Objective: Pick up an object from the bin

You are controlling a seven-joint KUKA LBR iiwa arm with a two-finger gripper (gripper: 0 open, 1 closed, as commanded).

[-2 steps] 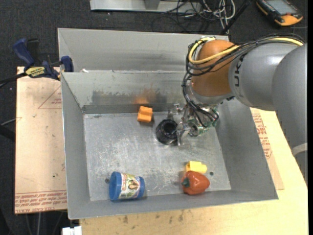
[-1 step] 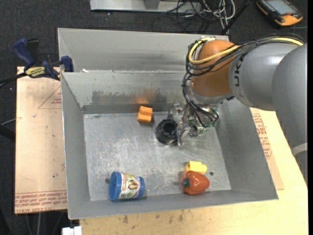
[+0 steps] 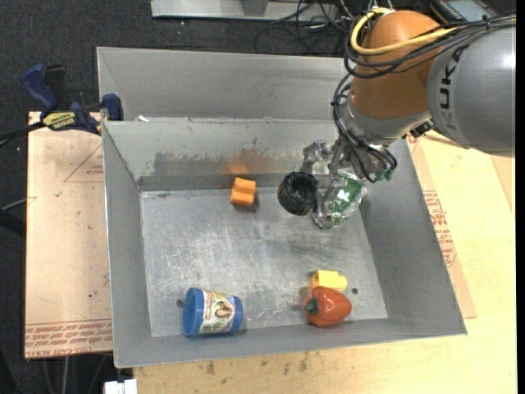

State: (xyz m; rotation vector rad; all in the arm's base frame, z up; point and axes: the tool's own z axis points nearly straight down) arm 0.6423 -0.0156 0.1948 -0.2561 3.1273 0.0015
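Note:
My gripper (image 3: 327, 189) hangs low at the bin's back right, under the orange wrist cover. A crumpled green and white wrapper-like thing (image 3: 350, 199) sits right against its right side. A black round cup (image 3: 296, 194) lies on its side just to the left of the gripper, touching or nearly touching it. Whether the green thing is in the gripper's grasp or only beside it is hidden by the gripper's body.
An orange block (image 3: 243, 192) lies near the back wall, left of the cup. At the front right a yellow block (image 3: 329, 280) rests against a red pepper (image 3: 329, 309). A blue can (image 3: 212, 313) lies on its side at the front left.

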